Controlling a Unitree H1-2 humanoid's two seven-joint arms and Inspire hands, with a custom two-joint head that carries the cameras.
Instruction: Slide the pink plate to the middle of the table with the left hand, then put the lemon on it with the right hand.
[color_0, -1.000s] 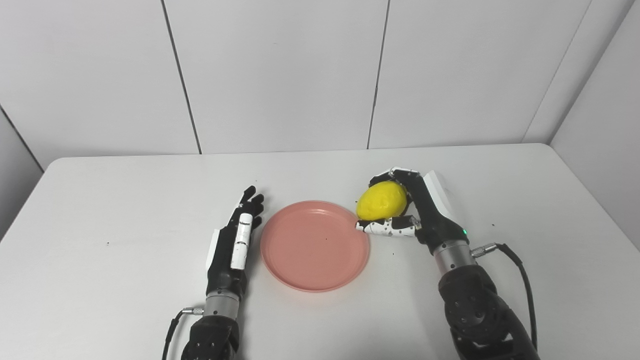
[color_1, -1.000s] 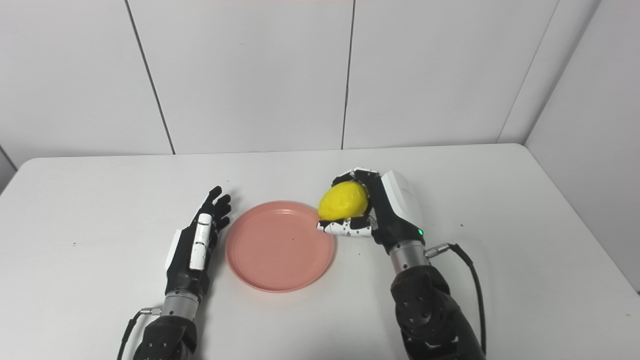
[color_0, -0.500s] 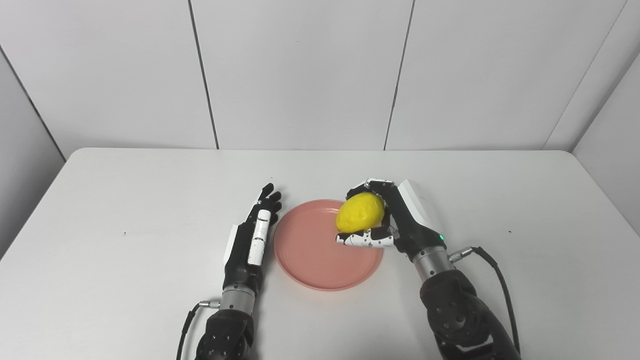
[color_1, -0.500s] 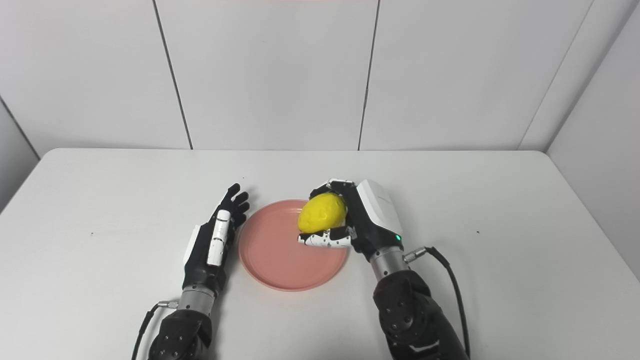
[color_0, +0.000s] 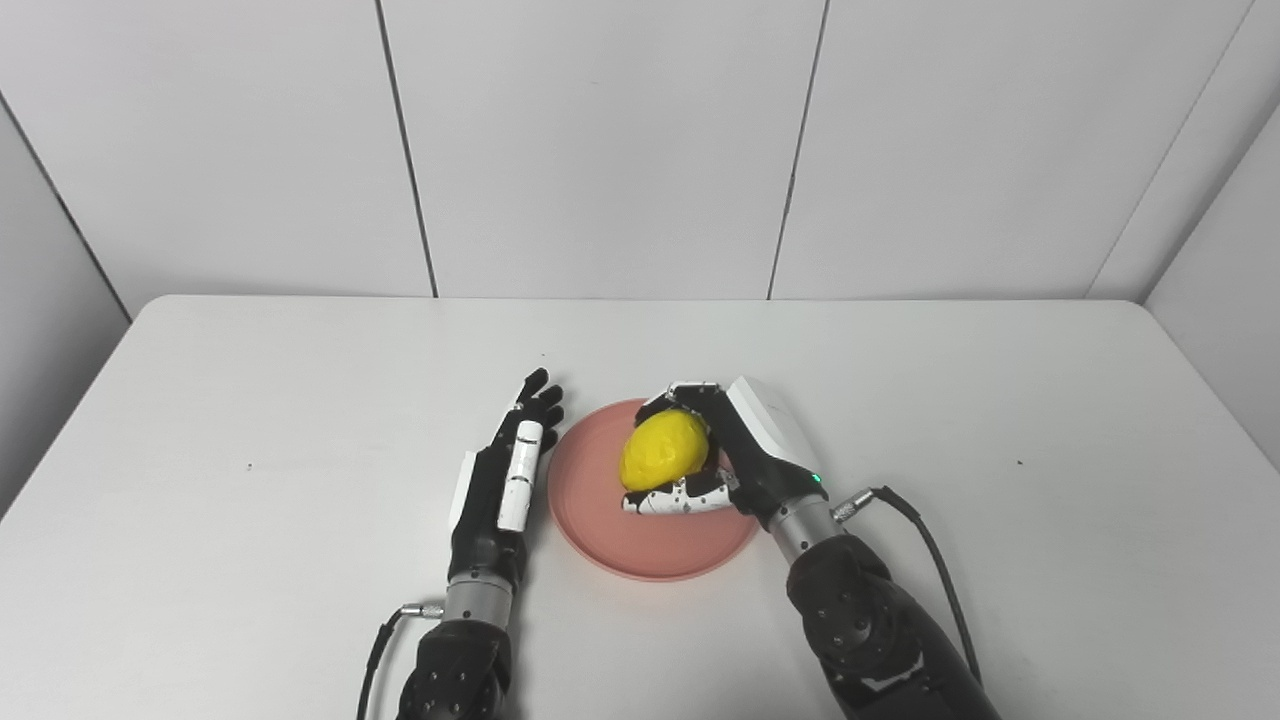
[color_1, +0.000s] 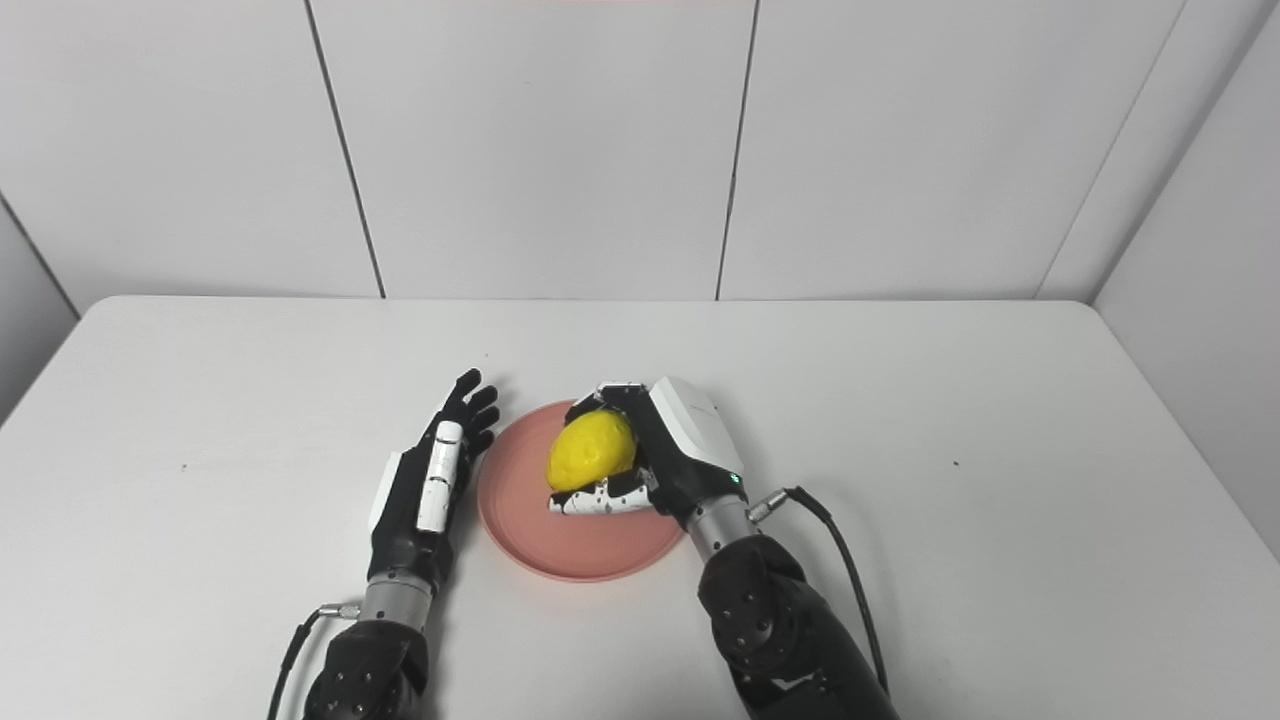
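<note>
White wall panels stand behind the white bench (color_0: 250, 400). Near its middle lies the round pink plastic plate (color_0: 600, 520). Over the plate, the right hand (color_0: 735, 455) has its fingers (color_0: 672, 500) clenched around the bumpy yellow lemon (color_0: 663, 450). Just beside the plate's left rim, the left hand (color_0: 505, 470) rests with fingers stretched out, grasping nothing.

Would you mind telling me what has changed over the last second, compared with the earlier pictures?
The right hand, shut on the lemon, has carried it leftward from beside the pink plate's right rim to over its middle, without letting go. The camera also shifted early on. The plate has not moved on the table, and the left hand lies open beside its left rim as before.
</note>
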